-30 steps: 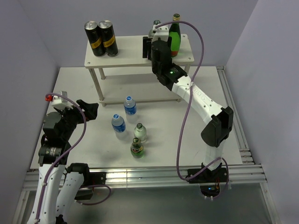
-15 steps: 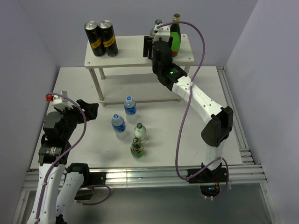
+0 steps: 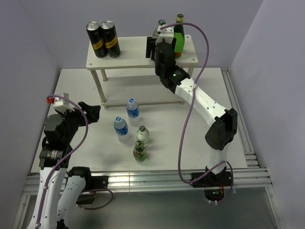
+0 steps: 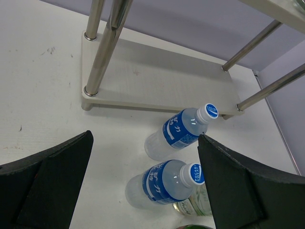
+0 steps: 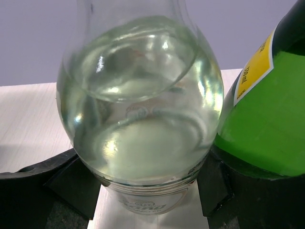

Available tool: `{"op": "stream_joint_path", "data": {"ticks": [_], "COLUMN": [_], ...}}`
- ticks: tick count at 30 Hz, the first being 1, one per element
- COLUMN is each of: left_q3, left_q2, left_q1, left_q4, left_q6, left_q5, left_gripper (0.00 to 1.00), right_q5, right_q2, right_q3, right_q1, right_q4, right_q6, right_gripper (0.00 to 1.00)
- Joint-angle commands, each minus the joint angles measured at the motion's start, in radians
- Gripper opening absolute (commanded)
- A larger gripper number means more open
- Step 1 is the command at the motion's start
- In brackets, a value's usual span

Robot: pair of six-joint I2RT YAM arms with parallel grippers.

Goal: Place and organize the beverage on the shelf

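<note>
The right tool (image 5: 140, 186) pinches a clear glass bottle (image 5: 143, 119) standing on the top board of the shelf (image 3: 138, 55), far right, just beside a green bottle (image 5: 257, 119). The left tool (image 4: 144, 157) hangs spread over the surface (image 3: 167, 126), near left.

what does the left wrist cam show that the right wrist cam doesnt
Only the left wrist: two blue-capped water bottles, the farther bottle and the nearer bottle, on the table before a lower board, framed by the open left end effector. Only the right wrist: a clear glass bottle filling the frame, gripped by the right end effector, with a green bottle beside it on a cream board. Shared: the shelf, each camera's own dark fingers, the purple wall.
</note>
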Motion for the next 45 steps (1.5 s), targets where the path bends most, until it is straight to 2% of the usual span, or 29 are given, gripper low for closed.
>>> {"op": "stream_joint_path", "data": {"ticks": [1,7,19,31,37,45], "left_q3": [0.002,0.002,0.002,0.002,0.002,0.002], "left_q2": [-0.004,-0.007,-0.012,-0.007,-0.004,0.003], "left_q1": [0.004,0.004,0.006,0.006,0.006,0.006], "left_q4": [0.033,0.033,0.03,0.03,0.03,0.03], "left_q6": [0.019,0.019,0.021,0.019,0.021,0.019], "left_q5": [0.014,0.012,0.006,0.0,0.002,0.006], "left_gripper": [0.99,0.99,0.99,0.99,0.99,0.99], "right_q5": [-0.013,0.004,0.139,0.239,0.216,0.182], "right_q2": [0.018,-0.062,-0.359,-0.566,-0.576,-0.473], "right_q3": [-0.017,-0.118,-0.443,-0.754,-0.888,-0.973], "right_q1": [-0.011,0.034,0.209,0.242,0.213,0.127], "right_q4": [0.016,0.061,0.202,0.314,0.318,0.363], "right_q6": [0.013,-0.008,-0.028,0.015,0.137,0.281], "right_gripper": [0.0,0.0,0.0,0.0,0.0,0.0]}}
